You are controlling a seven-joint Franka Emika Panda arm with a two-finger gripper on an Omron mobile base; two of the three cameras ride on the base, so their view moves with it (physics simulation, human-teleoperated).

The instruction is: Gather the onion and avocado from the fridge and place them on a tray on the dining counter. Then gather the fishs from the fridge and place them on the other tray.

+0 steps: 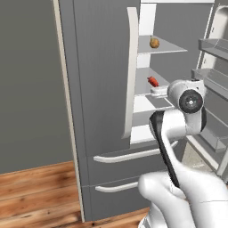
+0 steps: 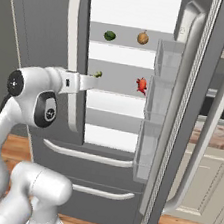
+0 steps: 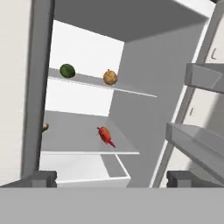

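Observation:
The grey fridge (image 1: 98, 67) has its left door shut and its right door (image 2: 187, 94) swung open. On the upper shelf the golden-brown onion (image 2: 142, 38) (image 3: 110, 77) (image 1: 154, 42) rests to the right of the dark green avocado (image 2: 109, 35) (image 3: 67, 70). A red fish (image 2: 141, 85) (image 3: 104, 135) (image 1: 152, 81) lies on the shelf below. A small yellowish thing (image 2: 97, 74) (image 3: 45, 127) peeks out by the left door's edge. My gripper (image 3: 111, 178) is open and empty at the fridge opening, about level with the lower shelf and short of both shelves. The trays and dining counter are out of view.
The open door carries clear bins (image 2: 164, 61) (image 1: 213, 44) close on my right. Long pale handles (image 1: 131, 67) run down both doors, and two drawers (image 2: 87, 156) sit below. Wooden floor (image 1: 35, 191) lies to the left; cream cabinets (image 2: 211, 173) stand beyond the door.

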